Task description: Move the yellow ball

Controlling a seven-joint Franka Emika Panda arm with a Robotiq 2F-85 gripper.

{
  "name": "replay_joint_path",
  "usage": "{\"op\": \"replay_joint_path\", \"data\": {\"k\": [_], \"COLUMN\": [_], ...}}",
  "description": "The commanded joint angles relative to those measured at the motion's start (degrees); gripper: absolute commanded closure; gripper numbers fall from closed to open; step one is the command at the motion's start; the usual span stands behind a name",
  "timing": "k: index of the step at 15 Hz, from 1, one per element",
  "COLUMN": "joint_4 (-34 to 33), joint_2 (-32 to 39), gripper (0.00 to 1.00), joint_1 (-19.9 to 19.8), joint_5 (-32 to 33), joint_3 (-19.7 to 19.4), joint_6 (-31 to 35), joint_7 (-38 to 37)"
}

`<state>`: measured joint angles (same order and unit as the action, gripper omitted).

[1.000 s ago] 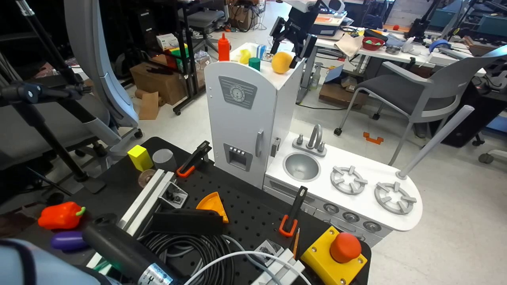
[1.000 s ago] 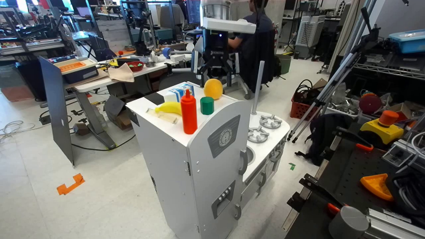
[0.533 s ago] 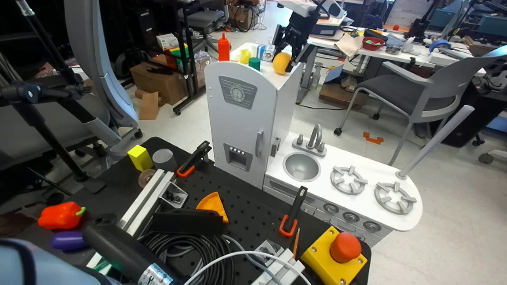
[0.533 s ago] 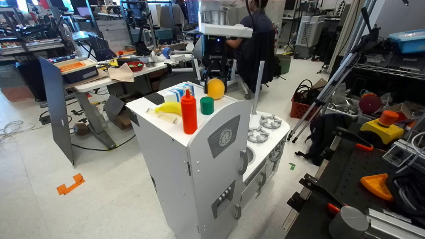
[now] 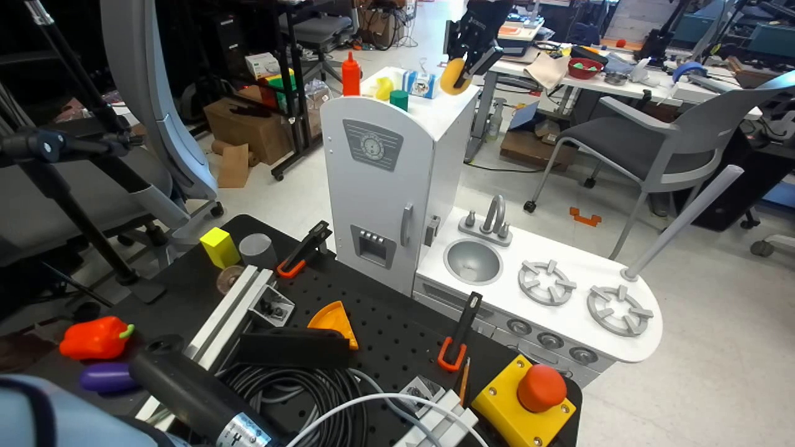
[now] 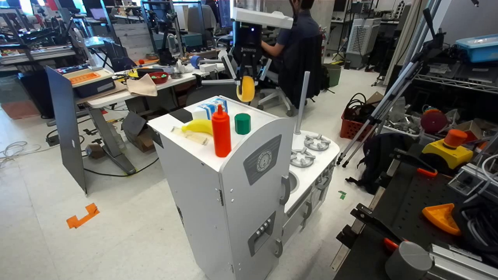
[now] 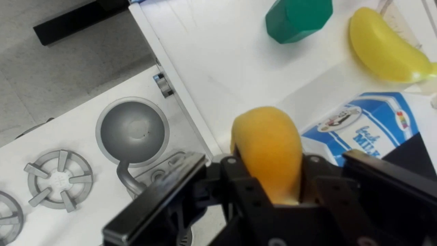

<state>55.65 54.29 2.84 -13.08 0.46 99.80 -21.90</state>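
Partly open and still closing, the end effector [image 7: 271,160] grips the ball [image 6: 248,89] between two fingers [image 7: 312,172], squeezing it into an oval whose long axis runs along them. In both exterior views the ball hangs low in the grip and looks clear of the counter [image 7: 211,65], near the edge that drops toward the sink [image 7: 117,128]; whether it is over or just past that edge is hard to tell. That edge probably decides the coming move. In the wrist view the sink lies left of the ball, the carton [image 7: 363,124] right, with the block [image 7: 299,21] and banana [image 7: 385,49] toward the top. The task names no destination: carrying sinkward would mean crossing the edge and descending, while carrying inward would mean passing above the carton. Once released, the ball may roll.
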Motion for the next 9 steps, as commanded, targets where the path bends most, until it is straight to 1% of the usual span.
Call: {"op": "replay_joint_path", "data": {"k": [1,9], "joint_4": [-7.06,-18.25], "joint_2": [3.5,10.95], "gripper": [0.94,0.94], "joint_1": [-0.85,-0.39], "joint_5": [-1.24,-1.57], "joint_3": [1.02,2.18], "joint_6": [-0.72,-1.69], "joint_7": [-1.19,-3.34]}}
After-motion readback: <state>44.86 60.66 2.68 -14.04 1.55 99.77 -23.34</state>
